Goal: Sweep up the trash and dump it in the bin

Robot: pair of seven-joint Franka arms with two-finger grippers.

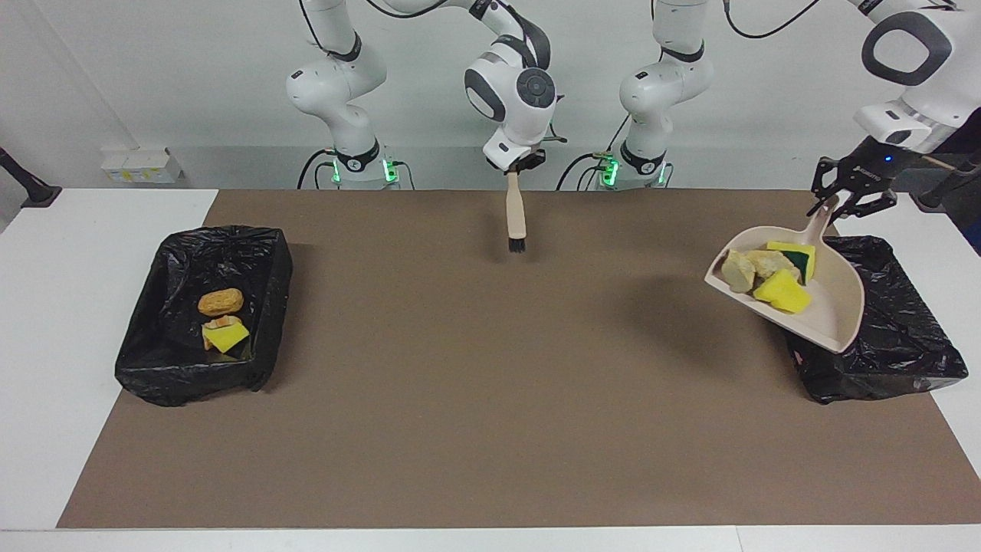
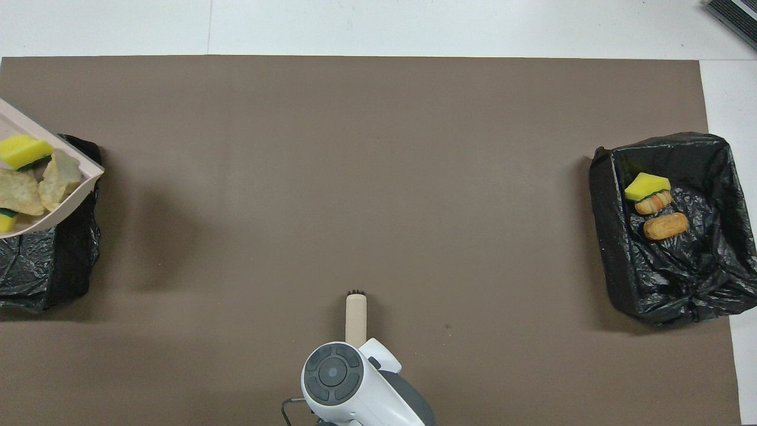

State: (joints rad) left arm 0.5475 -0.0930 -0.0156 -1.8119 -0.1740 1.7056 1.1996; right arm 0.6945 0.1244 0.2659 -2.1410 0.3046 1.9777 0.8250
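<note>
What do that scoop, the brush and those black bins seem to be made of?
The dustpan looks like smooth beige moulded plastic, thin-walled with a faint sheen. The brush has a pale matte handle, plastic or light wood, with black bristles. Both bins are lined with crinkled, glossy black plastic film.

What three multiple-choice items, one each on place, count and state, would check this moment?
1. The dustpan is over:
A. the bin at the left arm's end
B. the mat's middle
C. the bin at the right arm's end

2. Scraps in the dustpan:
A. one
B. four
C. seven

3. The brush is:
A. lying on the mat
B. in a bin
C. hanging, bristles down, from the right gripper

Key: 1 A, the pan covers that bin's edge; 2 B, two sponges and two lumps; 3 C, it hangs clear of the mat.
</note>
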